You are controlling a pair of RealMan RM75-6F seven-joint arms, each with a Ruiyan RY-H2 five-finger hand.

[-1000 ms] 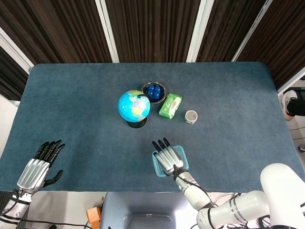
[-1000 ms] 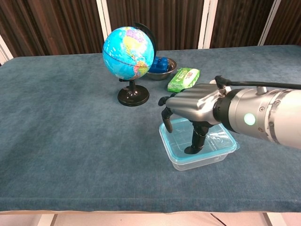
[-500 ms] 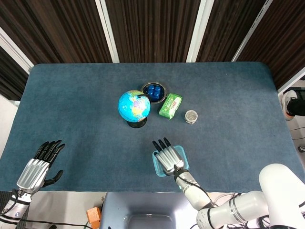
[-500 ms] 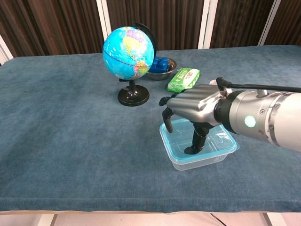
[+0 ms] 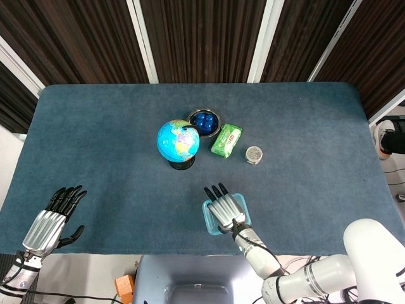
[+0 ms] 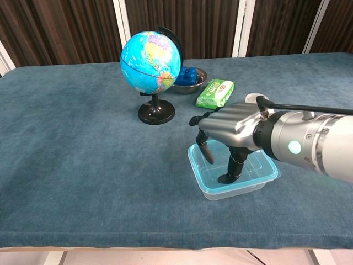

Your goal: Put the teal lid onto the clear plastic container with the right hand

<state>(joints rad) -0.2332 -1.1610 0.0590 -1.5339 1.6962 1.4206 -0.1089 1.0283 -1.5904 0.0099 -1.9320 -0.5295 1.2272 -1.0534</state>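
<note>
teal lid [image 6: 205, 160] (partly) behind right hand [image 6: 229, 128]

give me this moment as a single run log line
right hand: thumb on teal lid, fingers apart | lid seated on clear plastic container | left hand: idle

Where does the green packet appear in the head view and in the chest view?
Head view: the green packet lies near the table's middle, right of the globe.
Chest view: the green packet lies toward the far side, right of the globe.
Shared landmark: the metal bowl of blue blocks beside it.

Teal lid [image 6: 253, 171], dark blue-grey table [image 5: 95, 145]
</note>
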